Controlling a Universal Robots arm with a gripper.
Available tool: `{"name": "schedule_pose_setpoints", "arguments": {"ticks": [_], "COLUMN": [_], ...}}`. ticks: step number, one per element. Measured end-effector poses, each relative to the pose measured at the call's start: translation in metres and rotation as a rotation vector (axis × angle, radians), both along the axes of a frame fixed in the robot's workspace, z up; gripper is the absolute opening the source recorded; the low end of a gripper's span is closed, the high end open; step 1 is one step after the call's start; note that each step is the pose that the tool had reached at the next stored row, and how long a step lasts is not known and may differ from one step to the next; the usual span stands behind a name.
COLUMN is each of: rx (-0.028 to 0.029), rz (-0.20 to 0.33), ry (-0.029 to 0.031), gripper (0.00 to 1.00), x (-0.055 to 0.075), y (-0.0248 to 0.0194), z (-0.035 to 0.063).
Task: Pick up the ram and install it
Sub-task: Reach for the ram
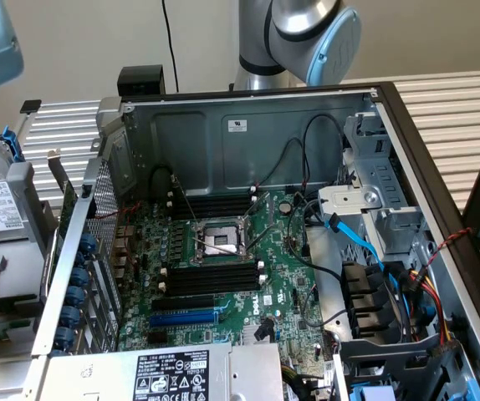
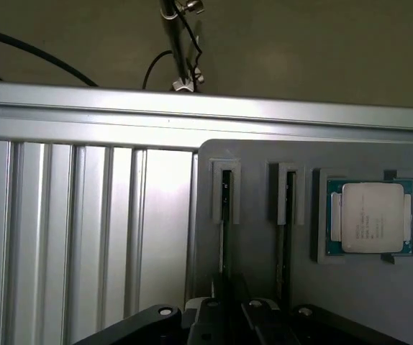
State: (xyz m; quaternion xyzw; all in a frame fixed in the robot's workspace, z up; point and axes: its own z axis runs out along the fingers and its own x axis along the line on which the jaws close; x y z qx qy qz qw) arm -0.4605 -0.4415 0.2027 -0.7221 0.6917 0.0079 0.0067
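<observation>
My gripper, a black metal body seen from the wrist camera, hangs over a flat grey plastic holder tray that lies on a ribbed aluminium table top. I cannot tell whether the gripper is spread or closed. Two narrow slots sit side by side in the tray. The ram, seen edge-on as a long, thin dark strip with a hint of green, stands in the slot farther from the processor. Its near end runs under my gripper, and I cannot tell whether I touch it. A second thin dark strip stands in the neighbouring slot. Just beside that, a square processor chip with a silver lid and green border lies flat in its own recess. In the exterior view, an open grey metal computer case holds a green motherboard. A square processor socket sits mid-board, with long black memory slots on its near side and a blue slot nearer still. My silver arm, with a pale blue joint cap, rises behind the case.
</observation>
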Motion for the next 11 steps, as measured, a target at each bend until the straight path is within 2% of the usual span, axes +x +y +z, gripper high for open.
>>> {"name": "schedule_pose_setpoints", "arguments": {"ticks": [11], "rx": [0.0001], "rz": [0.0], "ry": [-0.0001], "gripper": [0.15], "x": [0.0], "y": [-0.0007], "z": [0.0]}}
